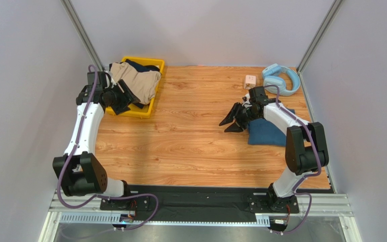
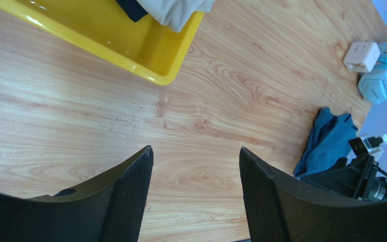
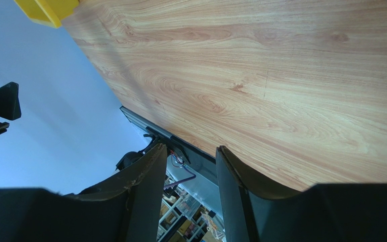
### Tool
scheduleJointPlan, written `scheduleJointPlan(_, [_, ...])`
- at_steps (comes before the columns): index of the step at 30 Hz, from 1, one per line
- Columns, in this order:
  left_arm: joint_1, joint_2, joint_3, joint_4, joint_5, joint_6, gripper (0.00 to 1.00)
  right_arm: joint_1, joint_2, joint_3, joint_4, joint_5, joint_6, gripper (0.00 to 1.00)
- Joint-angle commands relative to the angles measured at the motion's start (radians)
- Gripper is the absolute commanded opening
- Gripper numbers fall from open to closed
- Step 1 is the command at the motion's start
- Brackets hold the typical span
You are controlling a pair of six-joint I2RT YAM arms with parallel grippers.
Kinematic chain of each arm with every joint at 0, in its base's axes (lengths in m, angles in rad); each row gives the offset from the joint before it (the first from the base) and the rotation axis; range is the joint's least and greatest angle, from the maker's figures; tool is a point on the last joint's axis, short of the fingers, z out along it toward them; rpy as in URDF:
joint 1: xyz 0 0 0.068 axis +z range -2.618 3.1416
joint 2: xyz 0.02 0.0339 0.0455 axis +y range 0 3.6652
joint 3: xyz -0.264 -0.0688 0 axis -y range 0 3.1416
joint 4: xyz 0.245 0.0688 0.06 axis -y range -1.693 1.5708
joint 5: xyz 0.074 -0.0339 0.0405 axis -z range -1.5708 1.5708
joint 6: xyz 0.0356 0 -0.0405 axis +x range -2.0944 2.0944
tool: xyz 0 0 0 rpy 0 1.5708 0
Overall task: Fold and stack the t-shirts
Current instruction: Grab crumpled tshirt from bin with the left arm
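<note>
tees first: beige tee (image 1: 139, 79) and navy tee (image 1: 142, 65) sit heaped in the yellow bin (image 1: 141, 114), just ahead of the left jaws. those are spread wide, nothing between them, right beside the bin's edge. teal tee (image 1: 263, 135) lies folded on the table (image 1: 180, 141) just behind the right jaws, under that arm. right jaws are spread too, holding nothing. headphones (image 1: 281, 78) sit further behind them.
</note>
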Motion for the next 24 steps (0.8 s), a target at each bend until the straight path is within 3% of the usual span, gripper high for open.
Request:
scheduleJointPlan(1, [0.041, -0.096, -0.037, 0.028, -0.075, -0.010, 0.71, 0.008, -0.011, 0.001, 0.033, -0.032, 0.018, 0.47])
scheduleJointPlan(11, [0.215, -0.004, -0.032, 0.077, -0.025, 0.002, 0.71, 0.010, -0.026, -0.010, 0.035, -0.027, 0.006, 0.47])
scheduleJointPlan(16, [0.223, 0.122, 0.063, 0.103, -0.003, 0.022, 0.76, 0.010, -0.023, -0.013, 0.035, -0.035, 0.002, 0.47])
scheduleJointPlan(21, [0.223, 0.174, 0.020, 0.264, 0.078, -0.004, 0.77, 0.008, -0.038, -0.019, 0.033, -0.033, -0.001, 0.47])
scheduleJointPlan(24, [0.223, 0.246, 0.045, 0.267, 0.121, -0.021, 0.77, 0.008, -0.035, -0.026, 0.027, -0.041, -0.005, 0.47])
